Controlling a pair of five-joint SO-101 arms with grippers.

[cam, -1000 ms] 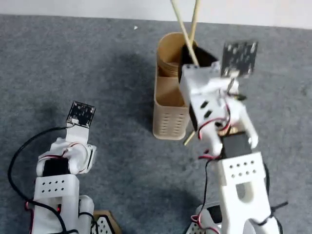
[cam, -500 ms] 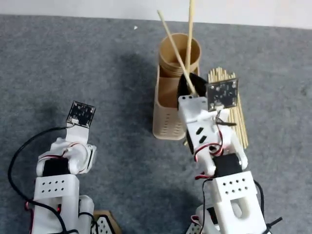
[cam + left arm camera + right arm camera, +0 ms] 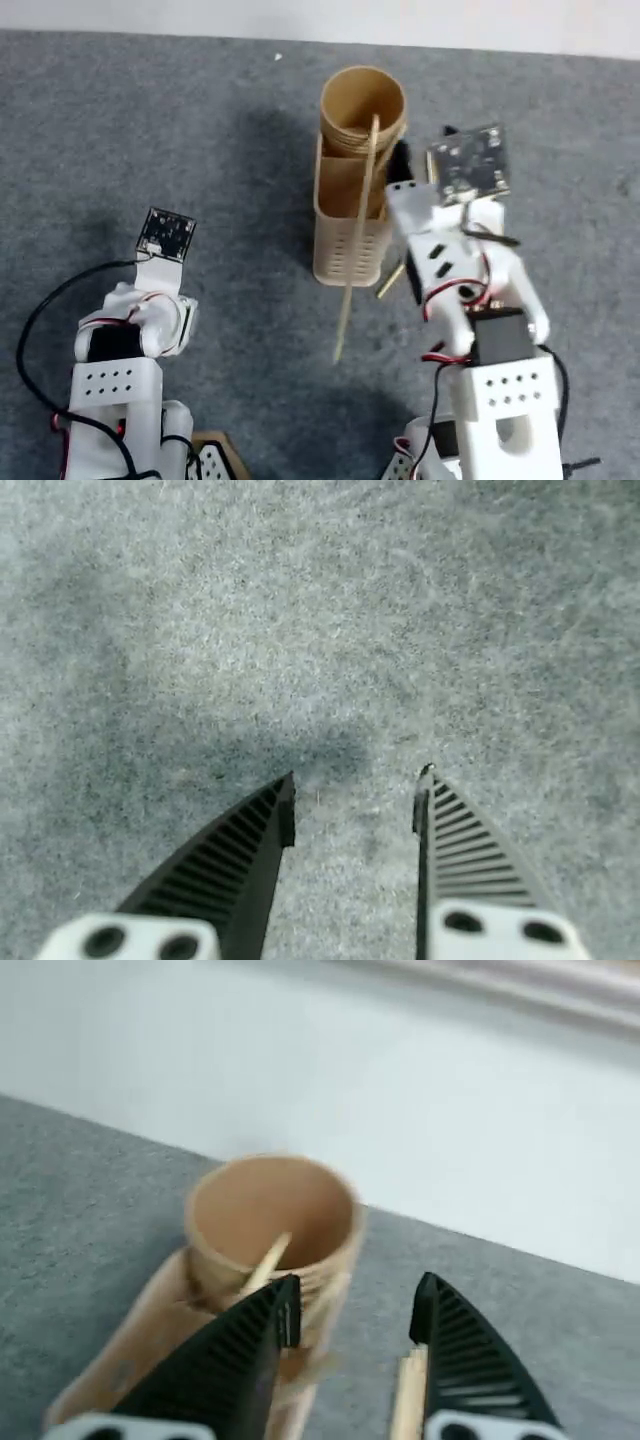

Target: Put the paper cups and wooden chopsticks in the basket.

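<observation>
**Right claw** [image 3: 352, 1305]: The jaws stand apart and clamp nothing. The claw hangs just beside the basket [image 3: 335, 255], at its far end. The paper cups [image 3: 345, 105] stand nested and upright in that far end, directly ahead of the claw and slightly to one side of the jaw gap. In the wrist view the basket wall extends back from the cups toward the claw.

**Long chopstick** [image 3: 356, 240]: Tilted. Its upper end rests at the rim of the cups, ahead of the claw. Its shaft crosses the basket lengthwise, and its lower end lies beyond the near wall, over the tabletop [image 3: 320, 600].

**Second chopstick** [image 3: 390, 281]: Lies beside the basket wall, under the right arm and behind the claw.

**Left claw** [image 3: 355, 795]: The jaws stand apart and hold nothing. The claw hangs over bare grey tabletop, well apart from the basket.
</observation>
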